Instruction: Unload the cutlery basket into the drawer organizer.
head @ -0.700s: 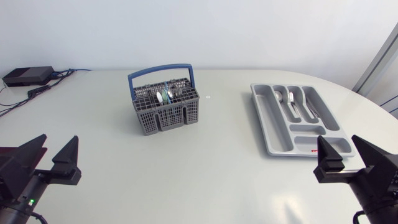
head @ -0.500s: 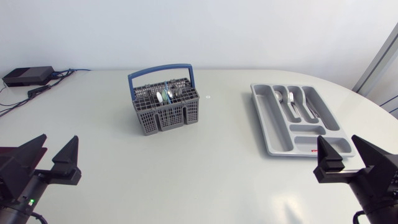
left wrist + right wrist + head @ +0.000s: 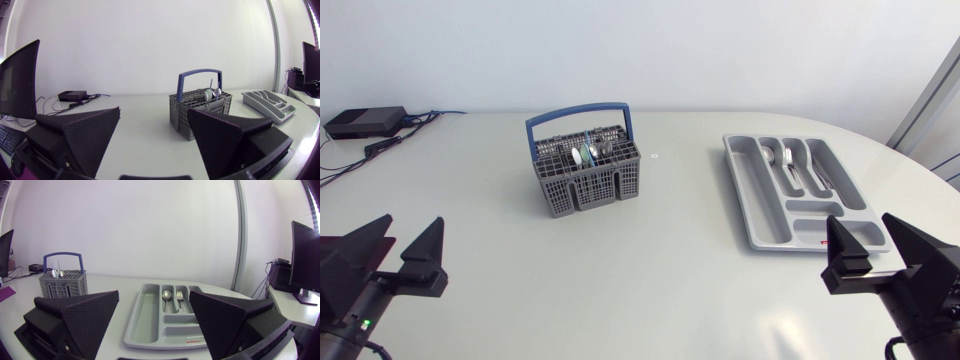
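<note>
The grey cutlery basket (image 3: pixel 588 178) with a blue handle (image 3: pixel 578 110) stands upright at the table's middle back, with a few spoons and other cutlery sticking up in it. The grey drawer organizer (image 3: pixel 760 195) lies to the right, a spoon (image 3: pixel 787 157) and a fork (image 3: pixel 815 176) in its long slots. My left gripper (image 3: pixel 415 224) hangs open at the near left, far from the basket (image 3: pixel 200 112), nothing between its fingers. My right gripper (image 3: pixel 860 222) is open at the near right, just in front of the organizer (image 3: pixel 145 317), and empty.
A black box (image 3: pixel 365 122) with cables sits at the back left corner. A small round mark (image 3: pixel 655 156) lies on the tabletop right of the basket. Bare table spans between basket and organizer and in front of both.
Both grippers have shifted very slightly to the left. The basket, organizer and cutlery have not moved.
</note>
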`<state>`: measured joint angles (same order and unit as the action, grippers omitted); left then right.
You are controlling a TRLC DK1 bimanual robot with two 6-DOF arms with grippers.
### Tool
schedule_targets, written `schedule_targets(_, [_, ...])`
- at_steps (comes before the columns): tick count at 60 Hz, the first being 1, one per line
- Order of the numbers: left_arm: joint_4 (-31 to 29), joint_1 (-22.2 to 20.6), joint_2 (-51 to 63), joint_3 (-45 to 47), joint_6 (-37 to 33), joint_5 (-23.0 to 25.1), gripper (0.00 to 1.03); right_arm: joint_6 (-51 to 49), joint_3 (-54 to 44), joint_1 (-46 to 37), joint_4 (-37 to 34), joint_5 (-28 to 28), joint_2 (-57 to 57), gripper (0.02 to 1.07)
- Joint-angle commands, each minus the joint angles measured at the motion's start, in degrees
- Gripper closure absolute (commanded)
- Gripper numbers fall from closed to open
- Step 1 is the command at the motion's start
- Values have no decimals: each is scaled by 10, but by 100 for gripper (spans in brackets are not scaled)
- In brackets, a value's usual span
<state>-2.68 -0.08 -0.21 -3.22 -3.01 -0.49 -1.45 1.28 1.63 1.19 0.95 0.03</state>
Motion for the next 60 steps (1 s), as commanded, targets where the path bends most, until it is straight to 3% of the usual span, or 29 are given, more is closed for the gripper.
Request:
schedule_targets(1, [-10,-4,6,-53,-4,2,4,15,13,15,15,7,12,6])
schedule_targets(13, [-22,-42,134,-130,1,2,4,17,76,52,84,22,186,6])
schedule_targets(22, [-17,-47,263,-193,7,2,4,17,135,123,132,65,320,6])
schedule_targets(33, [-17,-50,403,-264,12,3,8,32,213,172,163,69,482,6])
schedule_targets(42, [-26,-51,502,-317,-10,22,12,30,298,194,128,68,610,6])
schedule_targets(55, [-44,-13,647,-405,-53,73,18,29,419,211,59,58,758,6])
schedule_targets(60, [-46,-3,688,-436,-94,70,18,29,444,223,56,54,799,6])
